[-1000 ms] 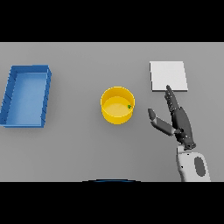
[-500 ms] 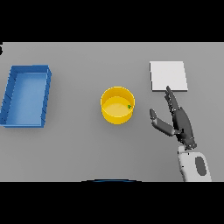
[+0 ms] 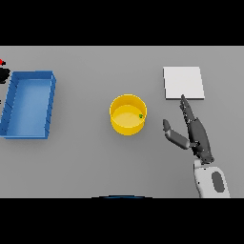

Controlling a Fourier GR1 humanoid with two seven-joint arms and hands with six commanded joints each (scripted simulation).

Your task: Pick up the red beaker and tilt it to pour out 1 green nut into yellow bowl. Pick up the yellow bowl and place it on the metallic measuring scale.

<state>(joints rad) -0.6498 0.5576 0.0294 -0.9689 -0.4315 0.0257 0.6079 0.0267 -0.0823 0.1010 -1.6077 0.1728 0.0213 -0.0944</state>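
Nearest, the right hand (image 3: 197, 136) hovers over the grey table (image 3: 90, 162) at the right, its fingers straight and spread with the thumb held out to the left, holding nothing. Just left of it, apart from the thumb, the yellow bowl (image 3: 127, 125) stands upright near the middle of the table with one green nut (image 3: 141, 116) lying inside by its right wall, while a blue tray (image 3: 29, 135) sits well apart at the left. Farther off, the flat metallic measuring scale (image 3: 184, 83) lies just beyond the fingertips, and at the far left edge a sliver of the red beaker (image 3: 2, 62) shows above something dark that may be the left hand (image 3: 3, 74), whose fingers I cannot tell.
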